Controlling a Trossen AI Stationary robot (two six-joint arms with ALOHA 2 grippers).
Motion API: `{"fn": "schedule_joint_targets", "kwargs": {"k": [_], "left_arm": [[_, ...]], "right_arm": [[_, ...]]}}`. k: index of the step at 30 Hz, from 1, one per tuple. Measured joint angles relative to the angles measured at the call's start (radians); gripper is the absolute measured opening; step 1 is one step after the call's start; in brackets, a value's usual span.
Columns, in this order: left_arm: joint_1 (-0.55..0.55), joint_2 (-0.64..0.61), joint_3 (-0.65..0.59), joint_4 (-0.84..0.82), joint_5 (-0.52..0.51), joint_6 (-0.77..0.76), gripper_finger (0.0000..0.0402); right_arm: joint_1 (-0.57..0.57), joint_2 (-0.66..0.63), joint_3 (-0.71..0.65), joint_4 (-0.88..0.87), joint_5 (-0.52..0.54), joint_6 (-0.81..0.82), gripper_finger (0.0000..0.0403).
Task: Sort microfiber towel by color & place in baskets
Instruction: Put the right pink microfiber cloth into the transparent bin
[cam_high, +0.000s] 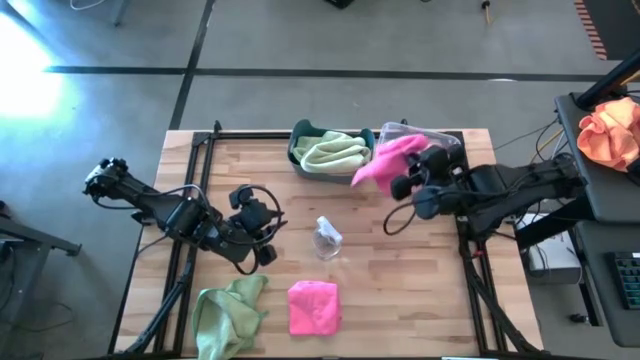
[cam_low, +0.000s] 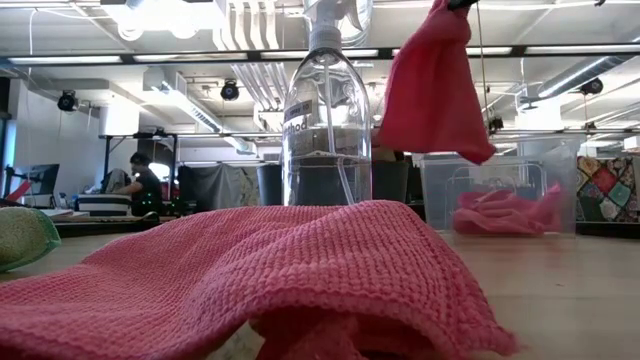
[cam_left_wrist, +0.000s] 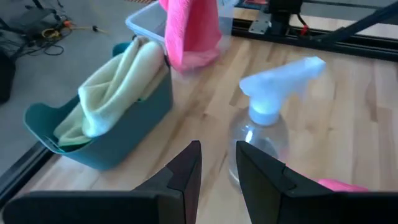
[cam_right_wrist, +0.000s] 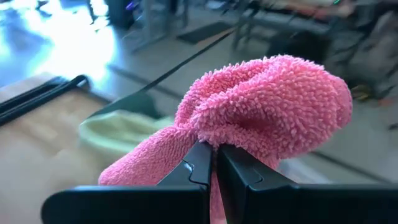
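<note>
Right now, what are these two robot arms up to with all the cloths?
They are sorting towels by colour. The right claw is shut on a pink towel, holding it up beside the clear basket, which already has pink cloth inside. The teal basket holds a green towel. The left claw waits, open, near a spray bottle. One green towel and one pink towel lie on the table's near edge.

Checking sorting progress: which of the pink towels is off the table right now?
The pink towel pinched in the right pincer, hanging above the clear tub. The other loose pink towel lies flat on the table's near edge, untouched.
</note>
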Motion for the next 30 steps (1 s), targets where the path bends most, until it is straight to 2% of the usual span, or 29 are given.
{"fn": "schedule_joint_targets", "kwargs": {"k": [9,13,20,23,27,30], "left_arm": [[0.049,-0.052,0.0,-0.068,-0.026,0.06,0.0086],[0.058,-0.086,0.0,-0.074,-0.036,0.077,0.0086],[0.058,-0.14,0.0,-0.067,-0.063,0.077,0.0086],[0.058,-0.153,0.0,-0.047,-0.079,0.073,0.0086],[0.058,-0.162,0.0,-0.004,-0.136,0.062,0.0086],[0.058,-0.161,0.0,0.024,-0.162,0.062,0.0086]], "right_arm": [[-0.077,0.011,0.005,0.042,0.225,-0.086,0.0009],[-0.1,0.008,0.022,0.044,0.274,-0.134,0.0009],[-0.147,0.008,0.058,0.044,0.285,-0.272,0.0009],[-0.155,0.008,0.06,0.029,0.24,-0.314,0.0009],[-0.164,0.008,0.06,-0.102,0.164,-0.286,0.001],[-0.17,0.008,0.06,-0.236,0.152,-0.208,0.0011]]}}
